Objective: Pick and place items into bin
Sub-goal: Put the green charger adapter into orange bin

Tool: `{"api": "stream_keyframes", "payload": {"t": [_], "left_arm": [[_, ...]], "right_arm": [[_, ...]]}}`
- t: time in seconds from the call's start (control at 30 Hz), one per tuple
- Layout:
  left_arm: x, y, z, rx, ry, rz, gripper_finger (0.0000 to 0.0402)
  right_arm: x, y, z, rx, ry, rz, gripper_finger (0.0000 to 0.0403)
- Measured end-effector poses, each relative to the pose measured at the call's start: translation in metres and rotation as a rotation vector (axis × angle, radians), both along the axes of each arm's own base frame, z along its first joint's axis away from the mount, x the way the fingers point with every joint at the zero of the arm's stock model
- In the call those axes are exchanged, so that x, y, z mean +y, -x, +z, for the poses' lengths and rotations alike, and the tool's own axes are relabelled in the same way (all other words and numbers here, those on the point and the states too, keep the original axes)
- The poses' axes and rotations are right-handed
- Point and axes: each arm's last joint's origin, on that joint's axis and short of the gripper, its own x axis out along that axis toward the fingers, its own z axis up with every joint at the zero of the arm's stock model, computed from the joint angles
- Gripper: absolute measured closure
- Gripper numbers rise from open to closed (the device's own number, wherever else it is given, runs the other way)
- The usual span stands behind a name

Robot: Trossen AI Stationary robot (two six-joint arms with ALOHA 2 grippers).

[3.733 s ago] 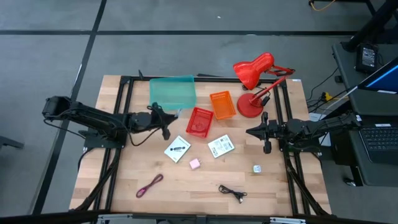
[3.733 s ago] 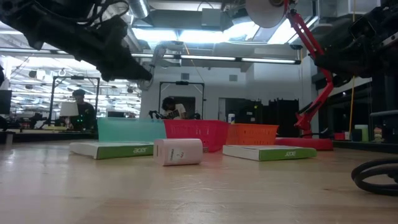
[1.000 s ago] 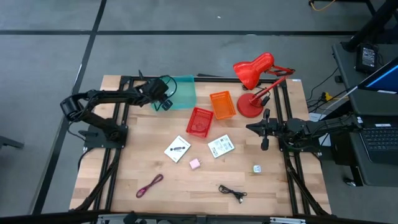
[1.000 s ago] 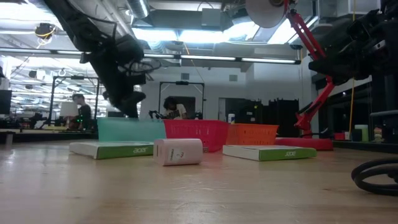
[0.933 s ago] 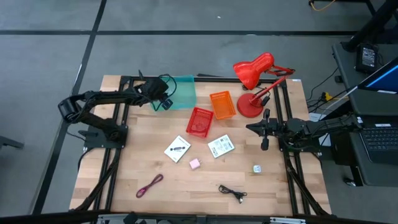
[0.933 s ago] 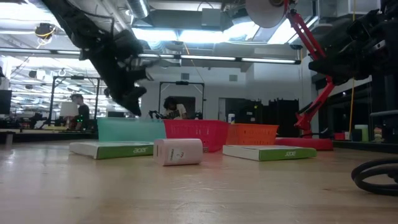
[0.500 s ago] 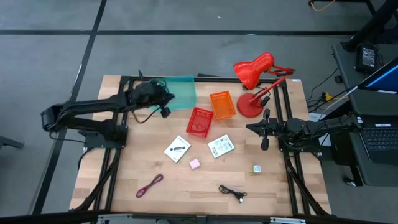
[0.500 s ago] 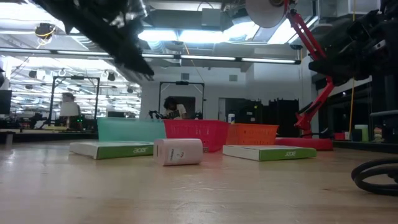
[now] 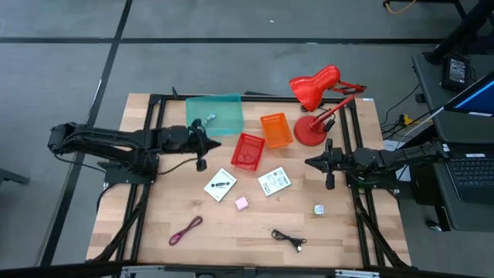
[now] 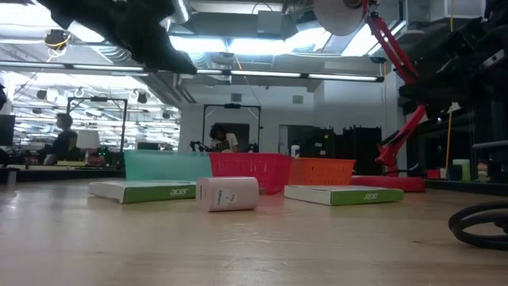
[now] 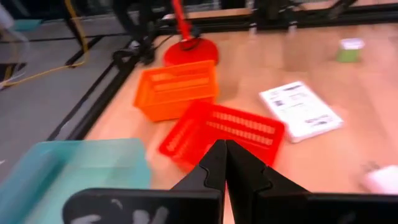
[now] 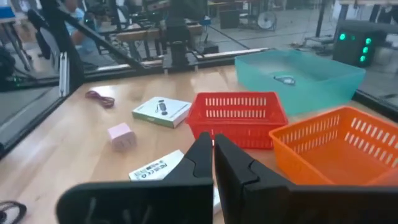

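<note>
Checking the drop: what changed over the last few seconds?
The left pincer carried a blue-grey cable over the teal bin, let it go inside, then pulled back beside the bin, shut and empty. The right pincer, packets, cubes and other cables stayed put.

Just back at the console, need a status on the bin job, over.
Left gripper shut, empty, beside teal bin. Right gripper shut, parked. Blue-grey cable in teal bin; two packets, pink cube on table. Path clear.
</note>
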Motion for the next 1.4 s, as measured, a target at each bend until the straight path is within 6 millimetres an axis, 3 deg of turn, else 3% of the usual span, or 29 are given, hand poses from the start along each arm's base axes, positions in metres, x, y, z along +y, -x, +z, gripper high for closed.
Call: {"api": "stream_keyframes", "payload": {"t": [0.17,0.63,1.0,1.4], "left_arm": [[-0.024,-0.001,-0.003,-0.033,-0.02,-0.039,0.04],[-0.063,0.023,-0.059,-0.134,0.061,-0.081,0.04],[-0.075,0.039,-0.081,-0.111,0.115,-0.082,0.04],[-0.077,0.04,-0.081,-0.111,0.124,-0.091,0.0399]], "right_arm": [[0.001,0.0,0.0,0.001,0.001,0.008,0.0402],[0.003,0.0,0.001,-0.011,-0.037,0.08,0.0402],[0.004,0.0,-0.001,0.006,-0.034,0.091,0.0402],[0.004,0.0,0.0,0.002,-0.07,0.09,0.0402]]}}
